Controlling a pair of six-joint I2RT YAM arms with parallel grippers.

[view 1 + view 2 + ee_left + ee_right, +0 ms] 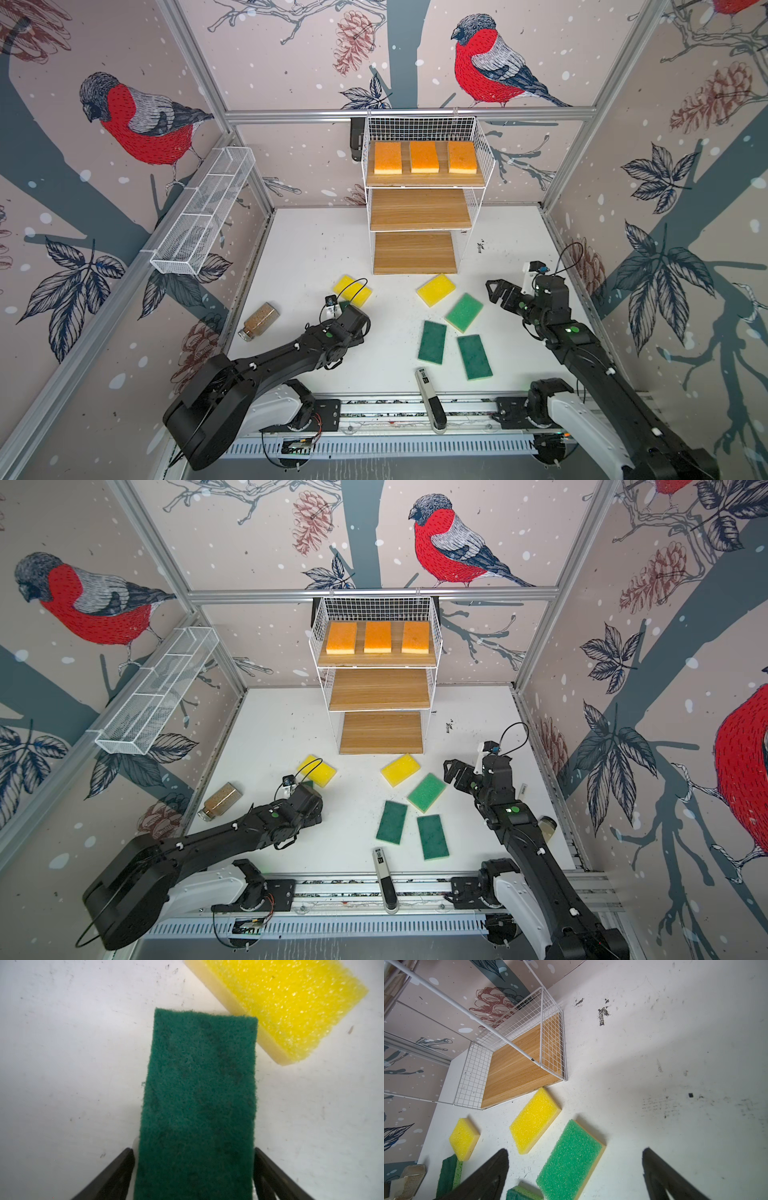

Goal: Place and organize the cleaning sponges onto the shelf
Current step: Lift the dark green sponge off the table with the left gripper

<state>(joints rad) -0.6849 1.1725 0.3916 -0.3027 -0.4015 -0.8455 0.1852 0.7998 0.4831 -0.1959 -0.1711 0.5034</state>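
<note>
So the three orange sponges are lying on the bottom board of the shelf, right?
No. The three orange sponges lie on the top board of the shelf, not the bottom one, which is bare. Both top views show it.

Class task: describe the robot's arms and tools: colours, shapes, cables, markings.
The left arm and right arm are black, with white shells at the base. Each forearm bears a green dot. A thin black cable loops to a camera at each wrist. The right tool is black; its fingers are triangular with cut-outs.

Green sponge [197,1095] beside yellow sponge [291,1007]
</note>
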